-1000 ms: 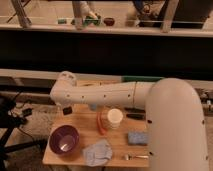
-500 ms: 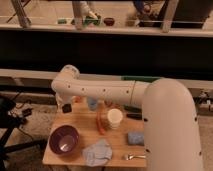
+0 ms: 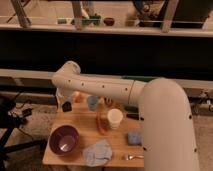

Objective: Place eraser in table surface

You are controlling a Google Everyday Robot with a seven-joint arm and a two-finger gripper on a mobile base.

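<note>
Desk, 10 o'clock corner: jaws hover above, closure cannot be told; eraser presumably carried. Lowering is judged next.

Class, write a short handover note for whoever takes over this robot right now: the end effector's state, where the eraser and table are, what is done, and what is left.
End effector: well above the far-left corner of the table surface. Its state cannot be made out.
Eraser: a small dark block right at the end effector's tip. It is presumably held, not resting on the wood.
Done: the eraser is presumably over the table.
Left: lower it onto the wood and release it, then lift away, probably straight up, to avoid the blue cup and purple bowl.
</note>
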